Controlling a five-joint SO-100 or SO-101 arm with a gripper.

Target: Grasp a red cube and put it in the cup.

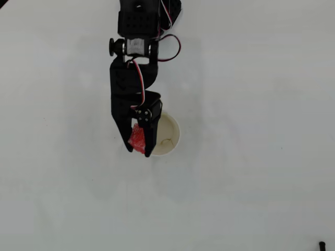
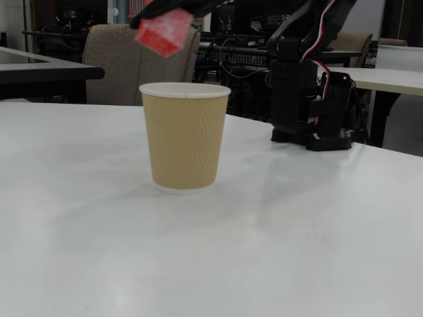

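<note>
Clamped on the red cube (image 1: 137, 139), the claw (image 1: 139, 150) hangs over the 9 o'clock side of the cup (image 1: 170, 137) in the overhead view, its two black fingers pinching the block between them with the tips pointing toward 6 o'clock. In the fixed view the red cube (image 2: 163, 31) sits in the air at about 11 o'clock from the cup (image 2: 184, 135), tilted on a corner and clear above the rolled rim, not yet over the middle of the mouth. Judging by its small size and speckled, slightly see-through faces, the cube is probably light and fairly stiff, so a modest squeeze on two opposite flat faces should be enough; the tilt suggests it could pivot or slip if the hold loosens early. The cup looks like thin ribbed paper, light and easy to knock or tip, so the fingers should stay off its rim. Its inside looks empty, apart from a faint mark on the bottom. Further right in the fixed view, at 3 o'clock from the cup, stands the arm's black base (image 2: 310, 105) on the white table (image 2: 211, 264). By count: one red cube, one cup, one arm with one claw.
</note>
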